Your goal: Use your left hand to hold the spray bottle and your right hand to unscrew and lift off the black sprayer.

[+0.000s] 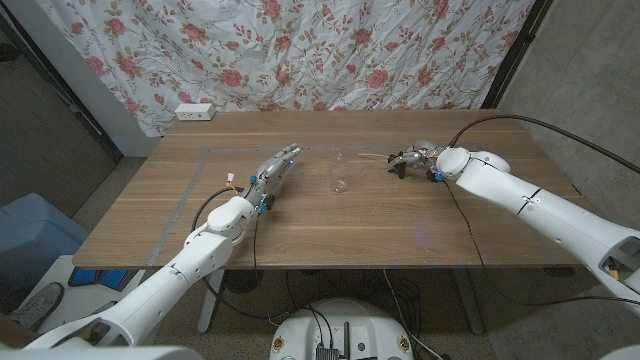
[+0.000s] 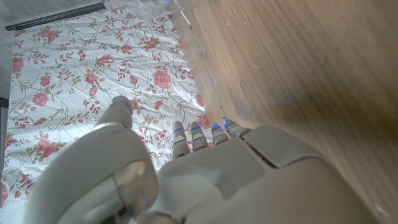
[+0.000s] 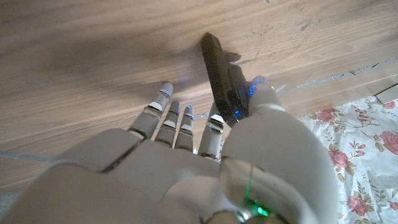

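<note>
The clear spray bottle [image 1: 340,173] stands upright near the middle of the table with no sprayer on its neck. My left hand [image 1: 274,173] is just left of the bottle and apart from it, fingers [image 2: 200,132] stretched out and holding nothing. My right hand [image 1: 418,158] is to the right of the bottle, at the far right part of the table. It holds the black sprayer [image 3: 220,73] between thumb and fingers, low over the wood, and the sprayer [image 1: 398,160] pokes out toward the bottle.
A white power strip [image 1: 195,112] lies at the table's far left edge, in front of the floral curtain [image 1: 300,50]. A black cable [image 1: 520,122] arcs over the right side. A blue bin [image 1: 30,235] stands on the floor at left.
</note>
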Action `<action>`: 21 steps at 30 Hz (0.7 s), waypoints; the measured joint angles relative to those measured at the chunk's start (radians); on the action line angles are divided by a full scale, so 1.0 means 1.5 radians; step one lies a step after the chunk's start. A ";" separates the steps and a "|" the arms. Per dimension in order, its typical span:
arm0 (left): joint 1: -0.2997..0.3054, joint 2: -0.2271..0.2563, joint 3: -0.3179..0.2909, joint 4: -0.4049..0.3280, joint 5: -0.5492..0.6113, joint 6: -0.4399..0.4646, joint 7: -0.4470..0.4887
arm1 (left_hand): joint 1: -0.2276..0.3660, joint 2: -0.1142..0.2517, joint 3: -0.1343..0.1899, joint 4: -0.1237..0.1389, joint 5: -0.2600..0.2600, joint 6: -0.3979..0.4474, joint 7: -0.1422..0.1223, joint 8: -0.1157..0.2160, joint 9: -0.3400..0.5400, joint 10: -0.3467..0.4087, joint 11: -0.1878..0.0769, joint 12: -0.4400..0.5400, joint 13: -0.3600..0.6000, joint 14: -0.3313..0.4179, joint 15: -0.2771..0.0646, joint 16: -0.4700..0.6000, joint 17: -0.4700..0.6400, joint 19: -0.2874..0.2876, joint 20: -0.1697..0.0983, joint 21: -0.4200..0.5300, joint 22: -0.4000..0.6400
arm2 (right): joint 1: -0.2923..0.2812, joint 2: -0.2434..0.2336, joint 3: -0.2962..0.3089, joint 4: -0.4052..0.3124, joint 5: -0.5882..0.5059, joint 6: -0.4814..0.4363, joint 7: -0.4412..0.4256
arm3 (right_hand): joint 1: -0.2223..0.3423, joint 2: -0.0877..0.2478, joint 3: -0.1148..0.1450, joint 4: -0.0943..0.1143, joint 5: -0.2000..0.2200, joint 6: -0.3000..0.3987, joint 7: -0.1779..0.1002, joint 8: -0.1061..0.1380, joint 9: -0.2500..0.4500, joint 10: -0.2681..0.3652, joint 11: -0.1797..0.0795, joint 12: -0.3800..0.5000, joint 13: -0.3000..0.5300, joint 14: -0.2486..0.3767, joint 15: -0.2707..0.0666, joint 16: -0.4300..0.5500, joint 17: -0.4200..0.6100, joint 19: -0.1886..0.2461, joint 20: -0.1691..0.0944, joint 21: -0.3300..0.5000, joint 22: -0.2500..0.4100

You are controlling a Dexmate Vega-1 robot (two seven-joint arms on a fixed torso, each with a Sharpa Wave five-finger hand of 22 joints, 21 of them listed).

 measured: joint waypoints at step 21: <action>-0.001 -0.002 0.002 0.008 -0.001 0.002 -0.001 | -0.009 0.009 0.000 0.000 0.000 0.002 0.002 -0.002 0.000 0.003 0.003 0.000 0.000 0.002 -0.002 0.000 0.000 0.004 -0.004 0.000 0.000 | 0.008 -0.005 -0.012 0.005 -0.017 0.013 0.033 | -0.026 -0.026 -0.015 -0.002 -0.021 -0.165 -0.007 -0.058 -0.012 -0.056 0.013 -0.002 -0.002 -0.036 0.025 -0.020 -0.005 -0.041 0.017 0.003 0.002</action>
